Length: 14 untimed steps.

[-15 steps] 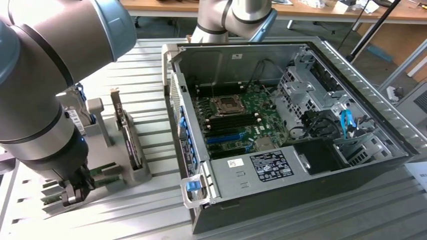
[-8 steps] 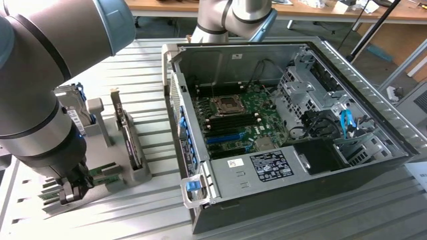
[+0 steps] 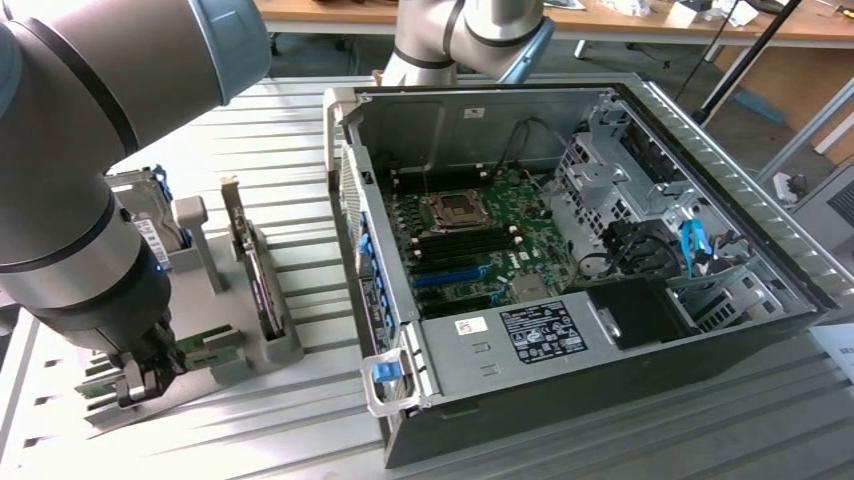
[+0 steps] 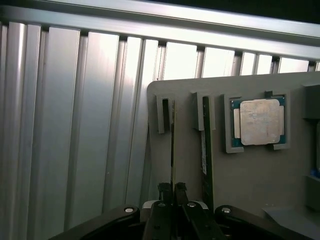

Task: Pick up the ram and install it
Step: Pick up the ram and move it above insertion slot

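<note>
**Gripper clamped on a ram stick in its holder**

The black two-fingered gripper (image 4: 173,192) is clenched on the ram (image 4: 172,145), a long, thin green circuit-board stick seen edge-on. Its fingers (image 4: 164,194) press the board from both sides. The ram stands on edge in a slot of the flat grey plastic holder tray (image 4: 250,180). Just beside it, a second green memory stick (image 4: 205,150) stands in the neighbouring slot, and a square silver processor chip (image 4: 260,121) lies in a framed pocket further along. The tray rests on the ribbed aluminium table (image 4: 75,125). In the exterior view the gripper is at the left, well apart from the open black-and-silver computer case (image 3: 534,360) with its green motherboard (image 3: 481,240).
</note>
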Available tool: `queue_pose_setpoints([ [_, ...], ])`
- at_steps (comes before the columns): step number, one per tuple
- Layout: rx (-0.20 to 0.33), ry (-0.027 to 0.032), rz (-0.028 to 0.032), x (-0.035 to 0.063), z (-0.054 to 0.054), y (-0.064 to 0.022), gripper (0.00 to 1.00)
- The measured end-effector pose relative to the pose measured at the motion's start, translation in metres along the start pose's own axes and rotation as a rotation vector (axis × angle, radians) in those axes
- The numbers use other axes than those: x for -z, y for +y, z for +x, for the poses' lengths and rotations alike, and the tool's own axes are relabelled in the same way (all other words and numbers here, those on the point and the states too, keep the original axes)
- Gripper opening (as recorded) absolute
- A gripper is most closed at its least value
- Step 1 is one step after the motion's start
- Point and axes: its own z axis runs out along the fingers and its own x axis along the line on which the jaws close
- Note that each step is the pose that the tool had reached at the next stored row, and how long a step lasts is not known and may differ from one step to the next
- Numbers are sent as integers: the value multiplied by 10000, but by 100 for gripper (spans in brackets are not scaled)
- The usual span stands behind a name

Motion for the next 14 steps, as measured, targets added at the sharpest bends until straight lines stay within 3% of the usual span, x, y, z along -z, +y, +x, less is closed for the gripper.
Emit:
queue_pose_setpoints([
  [14, 0, 0, 0, 152, -2, -8, 15],
])
